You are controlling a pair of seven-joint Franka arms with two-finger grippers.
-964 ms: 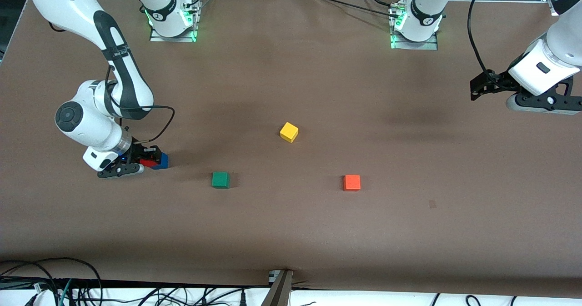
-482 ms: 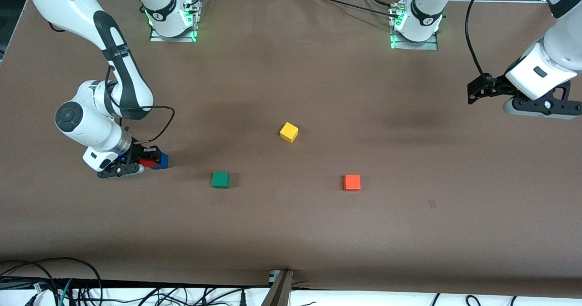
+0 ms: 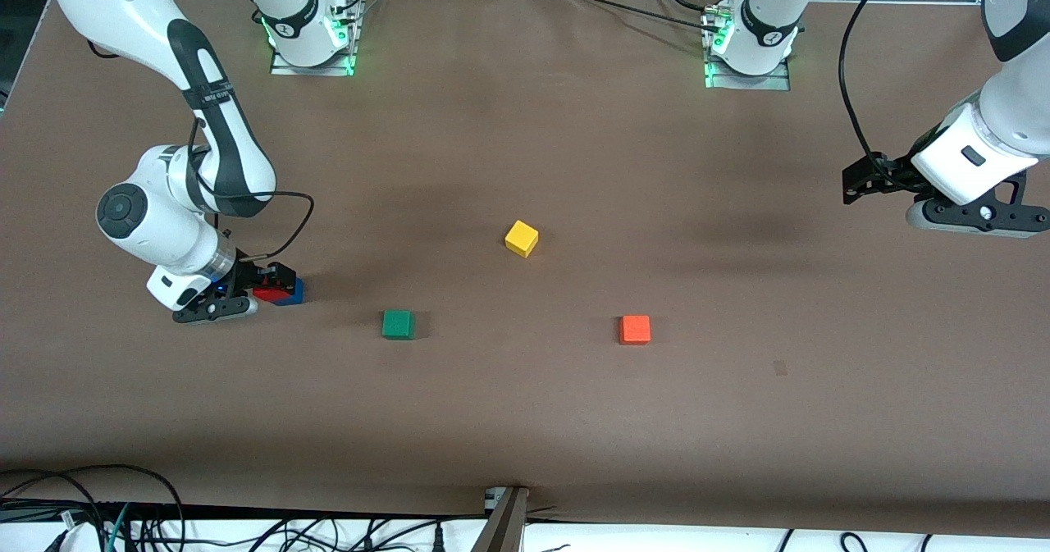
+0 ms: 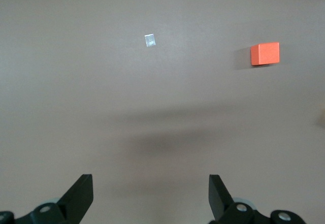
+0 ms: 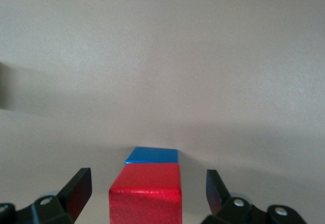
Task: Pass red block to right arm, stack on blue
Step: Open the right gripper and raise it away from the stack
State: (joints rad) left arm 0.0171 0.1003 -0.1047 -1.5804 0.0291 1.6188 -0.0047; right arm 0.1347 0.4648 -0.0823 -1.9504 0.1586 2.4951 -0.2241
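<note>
The red block (image 3: 268, 294) (image 5: 145, 196) sits between the spread fingers of my right gripper (image 3: 271, 283) (image 5: 148, 184), with a gap on each side. The blue block (image 3: 294, 291) (image 5: 152, 155) shows tight against it, on the side toward the table's middle. I cannot tell whether the red block rests on the blue. My right gripper is low at the right arm's end of the table and open. My left gripper (image 3: 853, 183) (image 4: 151, 193) hangs open and empty over bare table at the left arm's end.
A green cube (image 3: 398, 324), a yellow cube (image 3: 522, 238) and an orange cube (image 3: 635, 329) (image 4: 264, 54) lie spread across the table's middle. A small pale mark (image 3: 780, 367) (image 4: 149, 40) is on the cloth. Cables lie along the table's front edge.
My right gripper has opened off the red block, which stays where it was. The left arm has shifted slightly over its end of the table.
</note>
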